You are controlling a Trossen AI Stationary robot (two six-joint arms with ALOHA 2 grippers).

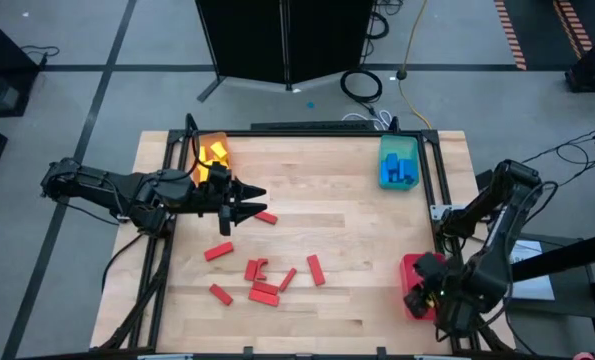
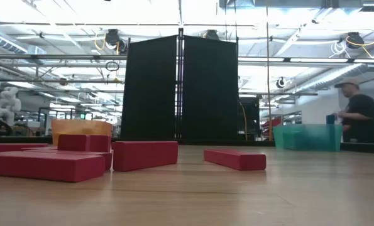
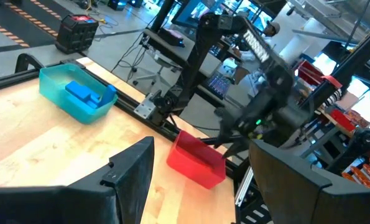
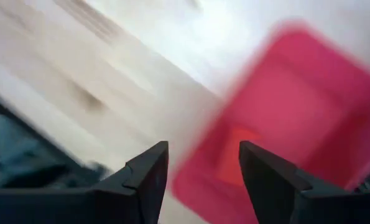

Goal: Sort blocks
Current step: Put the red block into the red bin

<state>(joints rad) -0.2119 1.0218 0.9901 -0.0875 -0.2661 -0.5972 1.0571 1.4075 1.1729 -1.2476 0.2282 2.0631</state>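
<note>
Red blocks [image 1: 265,281] x9, table [image 1: 377,260].

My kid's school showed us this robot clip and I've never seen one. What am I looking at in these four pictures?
Two dark robot arms work at a wooden table. One picture looks down from above, one looks level across the tabletop, and two come from cameras on the arms' wrists. Red blocks lie scattered mid-table. Trays sit at the edges: orange tray with yellow blocks, teal tray with blue blocks, red tray. The left gripper is held level, open and empty, high above the table. The right gripper is over the red tray, open, holding nothing visible.
</note>
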